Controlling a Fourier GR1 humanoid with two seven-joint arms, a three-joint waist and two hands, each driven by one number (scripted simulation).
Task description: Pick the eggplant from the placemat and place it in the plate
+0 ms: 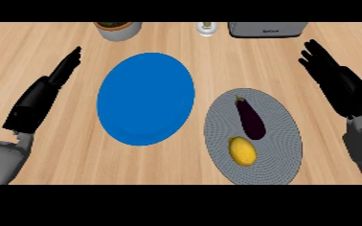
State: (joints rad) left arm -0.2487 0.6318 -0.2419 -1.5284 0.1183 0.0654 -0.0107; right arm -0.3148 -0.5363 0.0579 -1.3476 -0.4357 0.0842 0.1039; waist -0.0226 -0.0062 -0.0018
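Observation:
A dark purple eggplant (249,118) lies on the round grey placemat (283,119) at the right, stem end pointing away from me. The blue plate (146,98) sits left of the placemat with nothing on it. My right hand (332,79) is open, fingers straight, to the right of the placemat and apart from the eggplant. At the left edge my left hand (44,92) rests open, left of the plate.
A yellow lemon (243,150) lies on the placemat just in front of the eggplant. Along the far edge stand a grey pot with a plant (117,29), a small white shaker (206,28) and a metal toaster (267,28).

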